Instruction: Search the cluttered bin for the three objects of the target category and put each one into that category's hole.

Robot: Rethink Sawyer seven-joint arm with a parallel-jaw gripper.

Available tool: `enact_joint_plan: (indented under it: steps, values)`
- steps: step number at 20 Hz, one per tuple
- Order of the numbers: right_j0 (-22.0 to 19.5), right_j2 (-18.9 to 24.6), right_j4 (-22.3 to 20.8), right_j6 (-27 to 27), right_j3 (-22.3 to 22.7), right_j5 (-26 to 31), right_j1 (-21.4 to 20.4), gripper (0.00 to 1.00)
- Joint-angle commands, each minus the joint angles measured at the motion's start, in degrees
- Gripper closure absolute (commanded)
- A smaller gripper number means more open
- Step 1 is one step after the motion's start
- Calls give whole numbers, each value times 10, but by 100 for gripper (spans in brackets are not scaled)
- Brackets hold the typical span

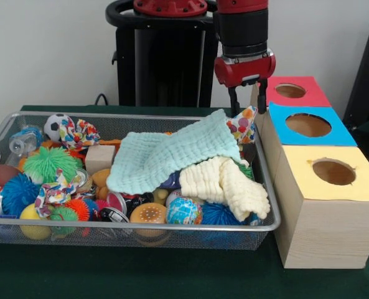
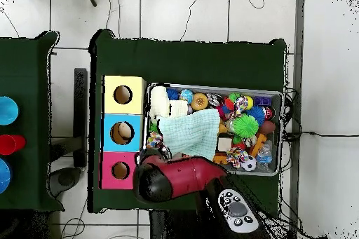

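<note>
The wire mesh bin (image 1: 268,187) holds a heap of toys and cloths; it also shows in the overhead view (image 2: 210,86). One polka-dot bundle (image 1: 243,126) sits at the bin's far right corner, partly under a mint cloth (image 1: 172,156). My gripper (image 1: 247,103) hangs just above this bundle with its fingers (image 1: 233,101) apart and nothing between them. A second polka-dot bundle (image 1: 78,132) lies at the back left, and a third (image 1: 52,190) at the front left among spiky balls. In the overhead view the arm's head (image 2: 156,180) hides the gripper.
Three wooden boxes with round holes stand right of the bin: red (image 1: 308,93), blue (image 1: 333,134), yellow (image 1: 364,187). A cream waffle cloth (image 1: 224,184) lies under the mint one. Spiky balls, a soccer ball (image 1: 55,123) and a wooden block (image 1: 99,157) fill the bin.
</note>
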Motion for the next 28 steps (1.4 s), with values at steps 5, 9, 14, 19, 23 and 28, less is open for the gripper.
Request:
enact_joint_plan:
  steps: [5, 9, 14, 19, 23, 28]
  values:
    - [8, -39, -7, 81, -58, -64, 0, 0]
    - [16, -49, -8, 76, -69, -71, -3, 0]
    - [17, -46, -3, 78, -73, -78, -4, 0]
    - [-11, -5, 10, 96, -44, -96, 7, 0]
    - [-24, 20, 20, 108, -28, -98, 21, 0]
    - [-23, 27, 25, 116, -21, -109, 30, 0]
